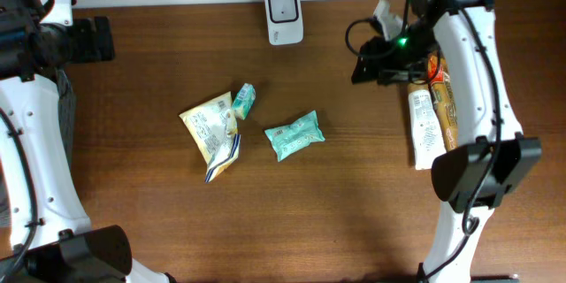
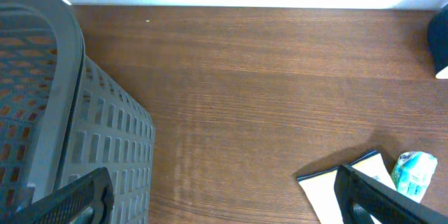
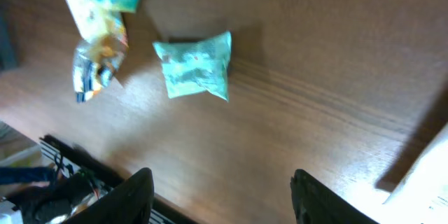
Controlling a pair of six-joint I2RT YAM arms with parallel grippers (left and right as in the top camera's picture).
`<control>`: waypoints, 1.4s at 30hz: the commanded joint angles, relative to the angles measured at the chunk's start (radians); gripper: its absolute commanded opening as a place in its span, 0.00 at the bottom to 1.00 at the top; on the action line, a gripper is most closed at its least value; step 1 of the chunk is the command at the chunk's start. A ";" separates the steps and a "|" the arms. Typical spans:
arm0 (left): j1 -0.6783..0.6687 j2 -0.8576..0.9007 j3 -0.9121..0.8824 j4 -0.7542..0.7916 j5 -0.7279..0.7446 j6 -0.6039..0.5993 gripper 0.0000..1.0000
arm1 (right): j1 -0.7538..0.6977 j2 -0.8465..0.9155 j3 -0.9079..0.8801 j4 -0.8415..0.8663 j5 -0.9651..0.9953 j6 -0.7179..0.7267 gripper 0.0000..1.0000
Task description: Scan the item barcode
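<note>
Plainly, the left hand [image 2: 220, 182] gapes wide and empty, far left of the scanner [image 1: 283, 15]; the right hand [image 3: 220, 185], spread and empty, hangs near its right. The teal packet [image 1: 294, 134] lies on the bench [image 1: 354, 212], robot-side of the scanner.

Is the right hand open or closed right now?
Open: in the wrist view the right hand shows its fingers wide apart, only table between them; the teal packet lies beyond, untouched.
</note>
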 commanded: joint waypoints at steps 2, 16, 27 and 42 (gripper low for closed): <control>0.002 0.001 0.000 0.002 0.007 0.016 0.99 | 0.024 0.006 -0.282 0.145 -0.049 -0.029 0.66; 0.002 0.001 0.000 0.002 0.007 0.016 0.99 | 0.033 0.008 -0.653 0.386 -0.098 -0.029 0.69; 0.002 0.001 0.000 0.002 0.007 0.016 0.99 | 0.117 0.008 -0.757 0.735 -0.199 0.021 0.69; 0.002 0.001 0.000 0.002 0.007 0.016 0.99 | 0.200 0.122 -0.757 0.848 -0.298 0.047 0.60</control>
